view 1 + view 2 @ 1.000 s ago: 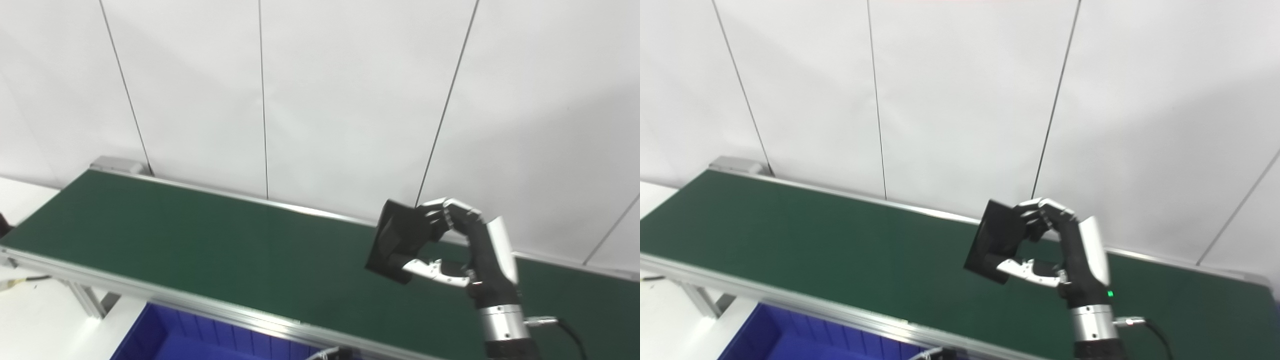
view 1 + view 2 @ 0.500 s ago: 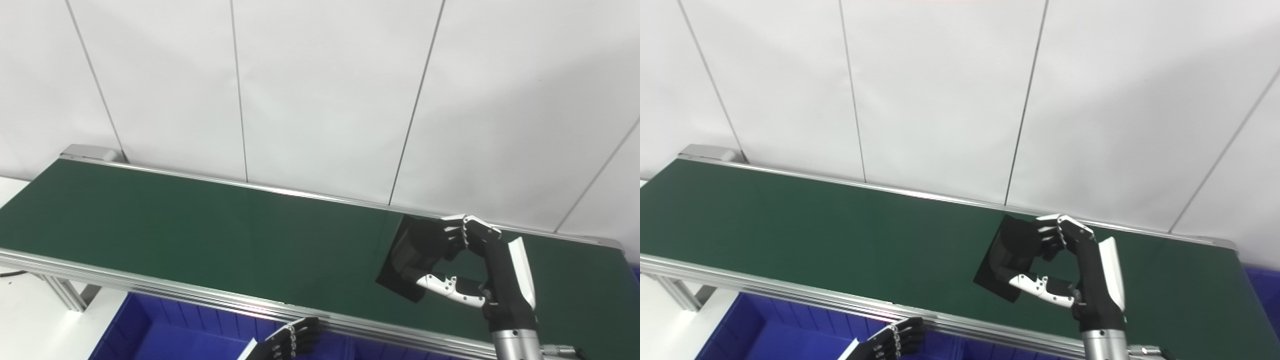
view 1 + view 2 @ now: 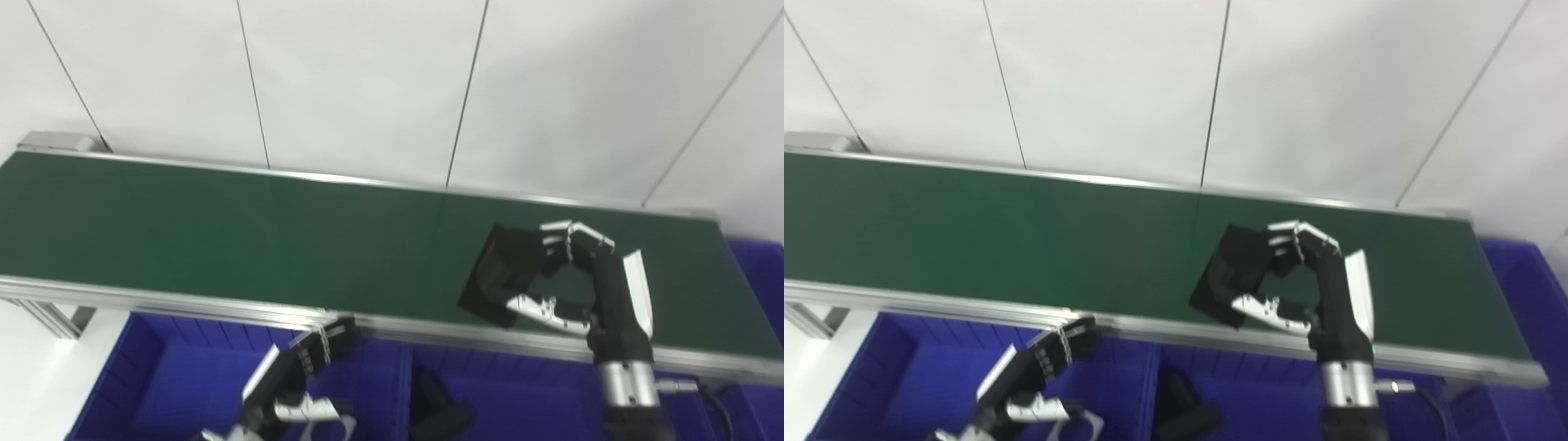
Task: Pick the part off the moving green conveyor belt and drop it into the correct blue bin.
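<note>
Black part [image 3: 503, 275] sits pinched in the right hand [image 3: 582, 288] above the belt [image 3: 245, 233].

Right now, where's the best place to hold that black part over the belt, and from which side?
Grip the black part by the thick round body on its plate, coming from its right, as the right hand does now: fingers on the far side, thumb under the near one. The plate is flat and tilted up, so the round body, not the plate, gives purchase.

No readable text, labels, brands or numbers are showing anywhere: nothing legible on the green conveyor belt [image 3: 245, 226], the blue plastic bins [image 3: 184, 380] or the white wall panels [image 3: 355, 79].
</note>
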